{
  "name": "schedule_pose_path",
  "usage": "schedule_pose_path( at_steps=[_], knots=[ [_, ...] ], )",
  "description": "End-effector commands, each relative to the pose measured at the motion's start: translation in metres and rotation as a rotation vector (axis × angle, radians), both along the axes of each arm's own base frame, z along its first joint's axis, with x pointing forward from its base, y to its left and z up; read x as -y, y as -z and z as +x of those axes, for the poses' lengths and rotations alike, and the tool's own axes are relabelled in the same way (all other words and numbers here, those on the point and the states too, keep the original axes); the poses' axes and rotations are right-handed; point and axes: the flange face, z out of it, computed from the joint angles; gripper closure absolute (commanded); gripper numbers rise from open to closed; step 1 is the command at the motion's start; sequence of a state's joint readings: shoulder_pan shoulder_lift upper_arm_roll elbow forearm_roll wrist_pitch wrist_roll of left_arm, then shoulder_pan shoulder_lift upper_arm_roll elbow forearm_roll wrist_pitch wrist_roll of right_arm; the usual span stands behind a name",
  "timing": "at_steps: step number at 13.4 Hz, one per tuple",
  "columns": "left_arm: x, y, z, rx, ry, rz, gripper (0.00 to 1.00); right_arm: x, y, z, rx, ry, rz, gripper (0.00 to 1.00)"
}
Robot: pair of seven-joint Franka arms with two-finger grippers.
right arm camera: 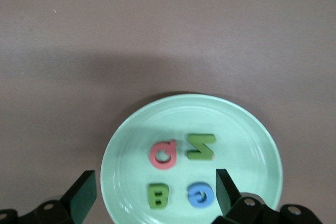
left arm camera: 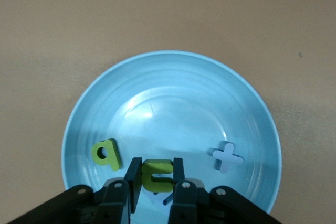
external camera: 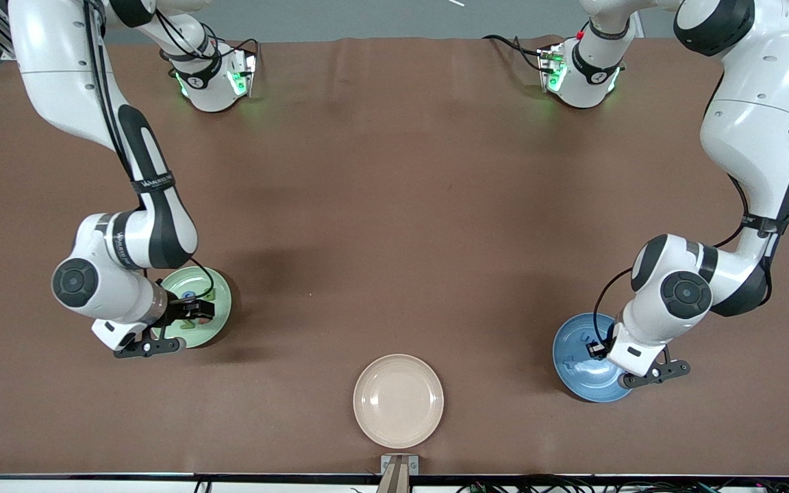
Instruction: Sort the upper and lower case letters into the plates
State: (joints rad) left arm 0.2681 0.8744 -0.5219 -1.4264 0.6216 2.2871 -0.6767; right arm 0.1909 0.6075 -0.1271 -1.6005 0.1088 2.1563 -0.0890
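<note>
The medium blue plate lies toward the left arm's end of the table. My left gripper is over it, shut on a green letter. In the left wrist view the blue plate also holds a green lower case letter and a pale blue cross-shaped letter. The mint green plate lies toward the right arm's end. My right gripper hangs open and empty over it. In the right wrist view the green plate holds a pink letter, a green Z, a green B and a blue G.
A beige cream plate lies empty at the table's edge nearest the front camera, midway between the two task plates. A small bracket sits at that edge just below it. The brown table top stretches between the arms.
</note>
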Motion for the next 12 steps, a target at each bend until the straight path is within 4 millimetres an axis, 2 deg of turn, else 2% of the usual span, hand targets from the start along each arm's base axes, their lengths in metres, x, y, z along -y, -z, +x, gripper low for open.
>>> schedule_pose_path(
  at_steps=[1, 3, 4, 6, 8, 10, 12],
  knots=[
    [0.016, -0.006, 0.002, 0.012, 0.019, -0.030, 0.63, 0.026, -0.059, -0.016, -0.043, 0.034, 0.003, 0.00],
    [0.015, -0.006, 0.005, 0.016, 0.026, -0.035, 0.08, 0.041, -0.095, -0.029, -0.086, 0.055, 0.007, 0.00],
    [0.016, -0.011, 0.006, 0.022, 0.033, -0.039, 0.00, 0.051, -0.113, -0.036, -0.101, 0.070, 0.008, 0.00],
    [0.006, -0.029, 0.009, 0.034, 0.020, -0.044, 0.00, 0.064, -0.150, -0.046, -0.119, 0.088, 0.011, 0.00],
    [0.009, -0.056, 0.008, 0.042, 0.039, -0.028, 0.00, 0.079, -0.202, -0.044, -0.112, 0.110, 0.006, 0.00],
    [0.022, -0.098, 0.001, 0.033, 0.064, -0.005, 0.00, 0.090, -0.232, -0.039, -0.091, 0.112, -0.013, 0.00],
    [0.021, -0.146, -0.005, 0.066, 0.068, 0.016, 0.00, 0.105, -0.239, -0.037, -0.079, 0.136, -0.013, 0.00]
  ],
)
